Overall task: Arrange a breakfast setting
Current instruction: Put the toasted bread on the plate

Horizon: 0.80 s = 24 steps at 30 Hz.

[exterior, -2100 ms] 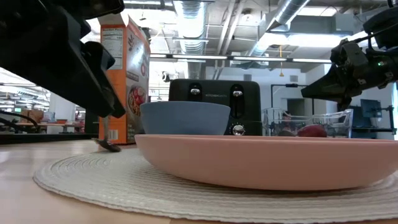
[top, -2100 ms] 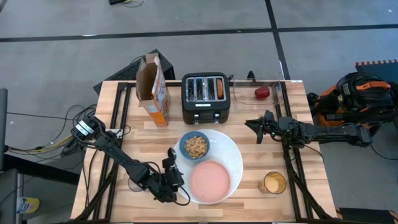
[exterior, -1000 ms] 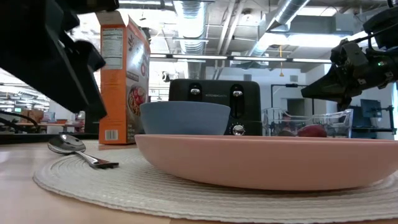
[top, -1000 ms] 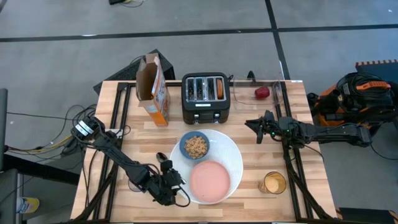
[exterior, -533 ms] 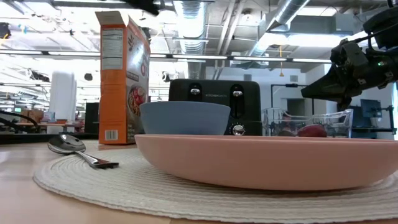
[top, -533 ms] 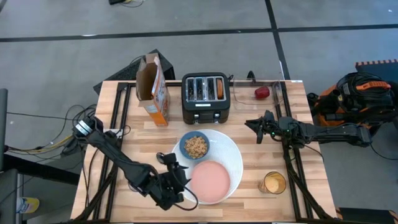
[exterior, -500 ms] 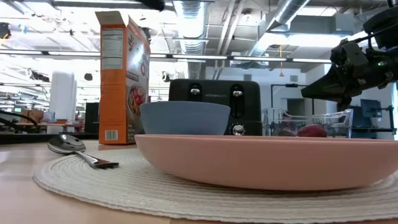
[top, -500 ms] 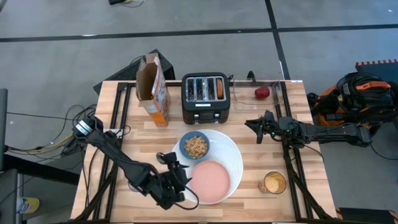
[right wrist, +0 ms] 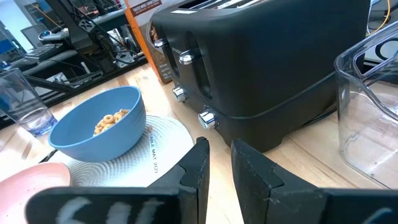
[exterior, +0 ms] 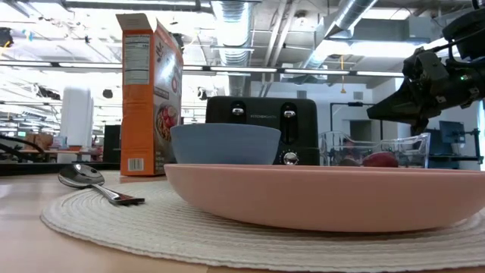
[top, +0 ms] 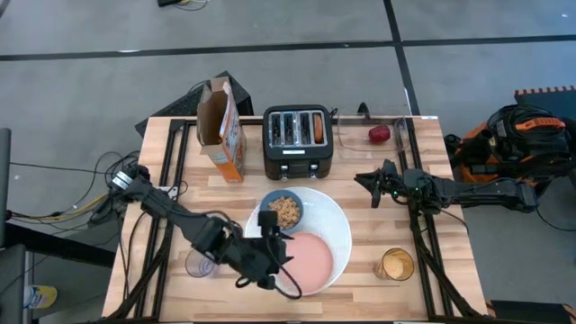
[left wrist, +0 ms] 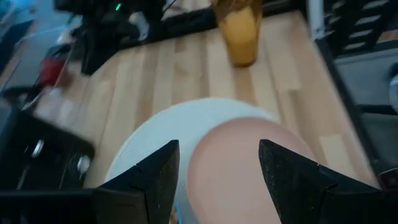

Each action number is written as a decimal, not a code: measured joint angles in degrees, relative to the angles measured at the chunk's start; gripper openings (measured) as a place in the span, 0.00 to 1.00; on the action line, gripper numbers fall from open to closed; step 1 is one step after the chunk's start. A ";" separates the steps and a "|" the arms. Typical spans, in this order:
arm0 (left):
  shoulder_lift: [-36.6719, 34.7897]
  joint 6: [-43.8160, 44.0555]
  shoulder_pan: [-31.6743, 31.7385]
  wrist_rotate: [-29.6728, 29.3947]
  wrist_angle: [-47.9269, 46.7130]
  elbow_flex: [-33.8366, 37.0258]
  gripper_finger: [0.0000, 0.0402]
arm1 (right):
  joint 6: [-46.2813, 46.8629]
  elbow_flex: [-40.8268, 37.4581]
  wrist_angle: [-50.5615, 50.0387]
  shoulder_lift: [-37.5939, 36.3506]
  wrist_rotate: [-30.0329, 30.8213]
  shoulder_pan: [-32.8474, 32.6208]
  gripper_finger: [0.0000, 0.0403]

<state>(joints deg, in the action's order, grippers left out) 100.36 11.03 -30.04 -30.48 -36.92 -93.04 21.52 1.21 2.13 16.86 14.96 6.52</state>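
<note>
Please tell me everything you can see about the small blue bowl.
The small blue bowl is round with smooth, matte walls that look like plastic or ceramic. It stands upright on the far-left part of the large white round mat, in front of the black toaster and just behind the pink plate. Inside it lies brown ring-shaped cereal, a shallow layer well below the rim. Nothing grips it; the left gripper hovers nearby, over the mat's left edge.

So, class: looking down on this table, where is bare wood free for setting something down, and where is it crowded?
Free: the strip between the white mat and the juice glass, and left of the cereal box. Crowded: around the blue bowl, pink plate and left gripper.
</note>
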 joint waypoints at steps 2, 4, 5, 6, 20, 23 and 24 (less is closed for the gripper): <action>-0.27 -2.47 1.27 4.07 1.02 -1.26 0.52 | 0.00 -0.02 0.00 0.00 0.00 -0.02 0.23; -0.43 -4.88 2.98 9.06 1.89 -2.71 0.52 | 0.00 -0.02 -0.02 0.00 0.00 0.00 0.23; -0.63 -6.25 3.77 11.53 2.17 -3.55 0.52 | 0.00 -0.02 0.00 0.00 0.00 0.00 0.23; -0.84 -7.61 4.60 13.88 2.31 -4.17 0.52 | -0.01 -0.02 0.00 -0.02 0.00 -0.01 0.23; -3.68 -10.38 18.48 26.77 3.86 -8.03 0.52 | 0.00 -0.02 0.00 -0.02 0.00 -0.01 0.23; -5.98 -8.52 20.58 26.75 3.63 -8.03 0.52 | -0.01 0.00 0.00 0.00 0.01 0.00 0.23; -7.16 -8.16 21.17 26.75 3.51 -8.03 0.52 | 0.00 -0.02 0.13 0.00 0.02 -0.02 0.23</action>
<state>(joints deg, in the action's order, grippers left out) 93.20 2.87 -8.87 -3.73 -33.41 -101.08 21.52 1.19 2.26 16.86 14.98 6.51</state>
